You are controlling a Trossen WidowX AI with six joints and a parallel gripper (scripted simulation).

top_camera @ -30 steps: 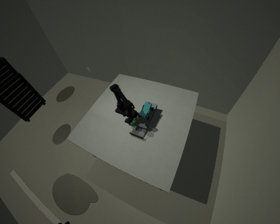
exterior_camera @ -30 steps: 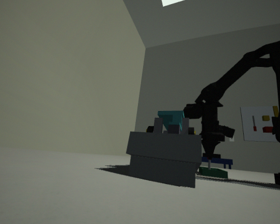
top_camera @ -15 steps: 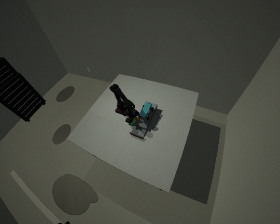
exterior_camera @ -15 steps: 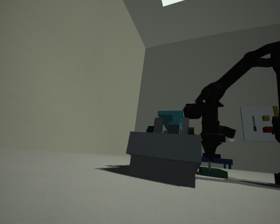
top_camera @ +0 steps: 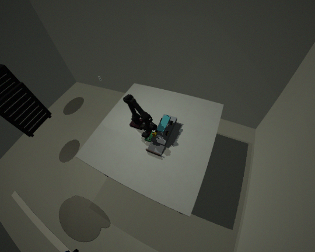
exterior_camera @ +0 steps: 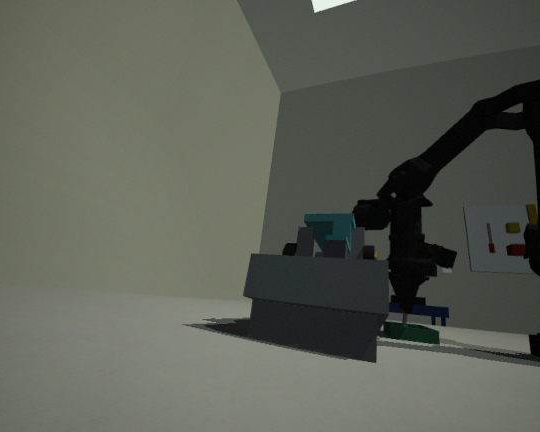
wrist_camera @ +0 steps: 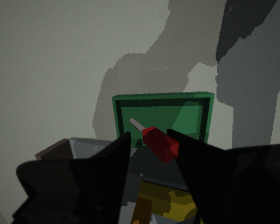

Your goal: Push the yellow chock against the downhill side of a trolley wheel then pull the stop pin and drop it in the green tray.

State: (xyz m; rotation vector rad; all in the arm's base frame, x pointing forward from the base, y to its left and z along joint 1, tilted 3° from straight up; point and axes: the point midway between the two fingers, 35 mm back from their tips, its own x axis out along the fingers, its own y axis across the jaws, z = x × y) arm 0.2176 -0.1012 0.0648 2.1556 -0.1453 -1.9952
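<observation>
My gripper [wrist_camera: 148, 134] [exterior_camera: 405, 309] is open and points down over the green tray [wrist_camera: 161, 96] [exterior_camera: 418, 334] [top_camera: 147, 139]. The red-headed stop pin [wrist_camera: 160, 144] [exterior_camera: 405, 318] lies tilted between the spread fingers, its pale shaft over the tray's floor, and I cannot tell whether it touches either finger. The trolley with its teal body [exterior_camera: 332, 229] [top_camera: 164, 122] stands on the grey ramp [exterior_camera: 317, 295] [top_camera: 158, 149] beside the tray. The yellow chock [wrist_camera: 161, 198] [top_camera: 154, 134] shows at the lower edge of the wrist view, behind the fingers. Its contact with a wheel is hidden.
The arm's base [top_camera: 135, 123] stands on the white table [top_camera: 115, 163] next to the ramp. A blue bench-like object [exterior_camera: 432, 312] stands behind the tray. A board with coloured shapes [exterior_camera: 499, 240] hangs on the far wall.
</observation>
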